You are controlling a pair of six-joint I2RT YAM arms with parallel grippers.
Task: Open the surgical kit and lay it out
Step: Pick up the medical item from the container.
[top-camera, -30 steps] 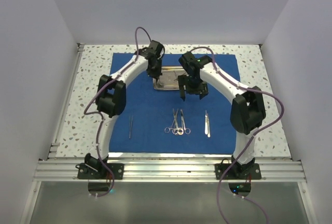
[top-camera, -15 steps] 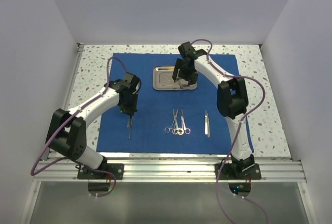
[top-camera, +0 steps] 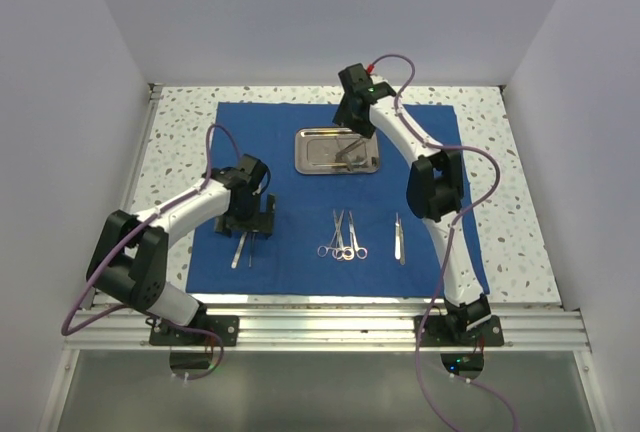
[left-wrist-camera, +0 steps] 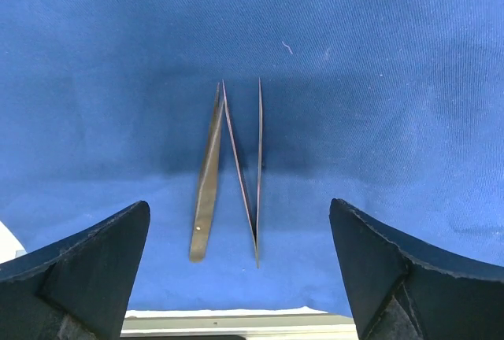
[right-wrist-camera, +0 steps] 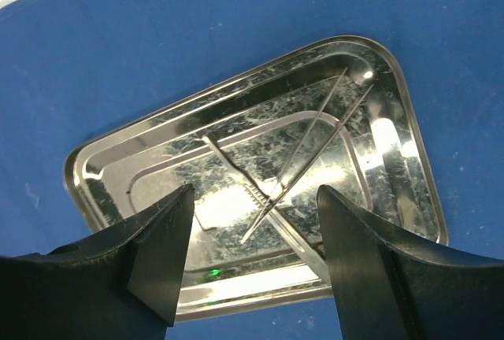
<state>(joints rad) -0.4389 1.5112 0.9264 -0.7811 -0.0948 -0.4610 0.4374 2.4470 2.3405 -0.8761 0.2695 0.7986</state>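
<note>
The left gripper (top-camera: 249,222) hovers low over the left part of the blue cloth wrap (top-camera: 290,217) with its fingers spread wide and nothing between them. Its wrist view looks straight down on two pairs of tweezers (left-wrist-camera: 236,171) lying side by side, apart from the fingers. One pair is pressed shut and the other splayed into a narrow V, both pointing away from the arm, which suits a display row. The wrap lies unfolded as one flat sheet, probably to serve as the clean field for everything else. Near the middle, the ring-handled scissors and forceps (top-camera: 342,237) rest close together with their handles toward the near edge, an easy way round for picking up. Behind them sits the steel tray (top-camera: 312,162), square to the far edge of the sheet. It holds a slim pair of tweezers (right-wrist-camera: 311,151) crossed with another thin instrument (right-wrist-camera: 228,163); I cannot tell which lies on top. The right gripper (top-camera: 351,130) hangs directly above the tray, its fingers parted wide and empty, placed as if to lift one of those pieces out. Farther right, two slender tools lie side by side on the cloth, well apart from the rest. By my reckoning the tray's contents are what remains to lay out.
</note>
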